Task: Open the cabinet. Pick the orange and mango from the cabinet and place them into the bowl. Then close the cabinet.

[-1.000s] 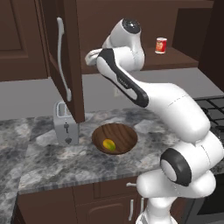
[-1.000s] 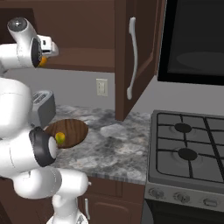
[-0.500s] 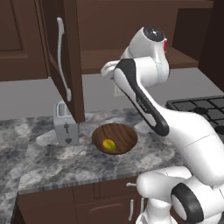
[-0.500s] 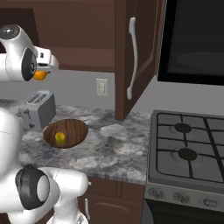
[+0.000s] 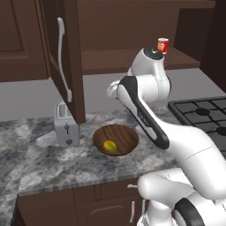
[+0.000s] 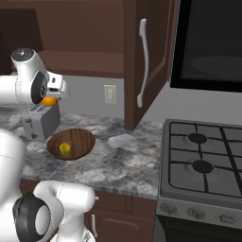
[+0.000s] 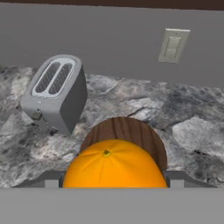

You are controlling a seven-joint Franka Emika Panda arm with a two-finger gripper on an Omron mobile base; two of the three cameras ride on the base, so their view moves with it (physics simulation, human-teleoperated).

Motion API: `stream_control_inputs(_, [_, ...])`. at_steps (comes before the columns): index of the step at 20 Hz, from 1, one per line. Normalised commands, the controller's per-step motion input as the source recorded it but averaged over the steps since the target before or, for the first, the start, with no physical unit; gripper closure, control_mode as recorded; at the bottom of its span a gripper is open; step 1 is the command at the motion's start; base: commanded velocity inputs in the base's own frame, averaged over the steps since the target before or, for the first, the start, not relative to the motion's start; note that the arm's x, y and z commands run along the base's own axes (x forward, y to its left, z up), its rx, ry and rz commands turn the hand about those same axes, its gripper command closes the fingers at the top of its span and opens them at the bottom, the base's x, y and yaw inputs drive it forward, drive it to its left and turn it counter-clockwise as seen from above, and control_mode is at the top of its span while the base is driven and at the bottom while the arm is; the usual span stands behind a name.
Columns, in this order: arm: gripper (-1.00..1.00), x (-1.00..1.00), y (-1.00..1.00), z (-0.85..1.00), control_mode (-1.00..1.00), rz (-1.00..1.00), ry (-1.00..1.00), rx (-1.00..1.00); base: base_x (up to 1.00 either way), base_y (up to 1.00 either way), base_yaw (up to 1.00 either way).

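My gripper (image 7: 113, 180) is shut on the orange (image 7: 114, 165), which hangs above the bowl (image 7: 131, 128). From the right base, the orange (image 6: 48, 100) sits under the hand (image 6: 53, 93), in front of the toaster top. The dark wooden bowl (image 5: 128, 132) stands on the counter with the yellow-green mango (image 5: 110, 146) inside it; the same mango (image 6: 64, 149) lies in the bowl (image 6: 80, 138). The cabinet (image 5: 66, 53) stands open, its right door (image 6: 146, 61) swung out too.
A silver toaster (image 5: 66, 128) (image 6: 41, 122) (image 7: 57, 92) stands just left of the bowl. A red can (image 5: 162, 45) sits on the cabinet shelf. The stove (image 6: 203, 160) lies to the right. A wall outlet (image 7: 173, 45) is behind the counter.
The arm has swung out of the cabinet and come down with the orange, which now hangs lower, over the bowl. The mango and doors have not moved.
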Motion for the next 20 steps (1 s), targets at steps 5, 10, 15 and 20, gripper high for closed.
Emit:
stream_control_inputs(5, [1.0,0.0,-0.02,-1.0,-1.0,-0.03,0.0,0.0,0.0,0.0,0.0])
stream_control_inputs(10, [1.0,0.0,0.0,-0.81,-1.0,-0.02,0.0,-0.03,0.0,0.0,0.0])
stream_control_inputs(15, [1.0,0.1,0.0,-0.57,-1.0,-0.01,0.0,-0.04,0.0,0.0,0.0])
stream_control_inputs(20, [1.0,0.26,-0.01,-0.38,-1.0,0.0,0.0,-0.01,0.0,0.0,0.0])
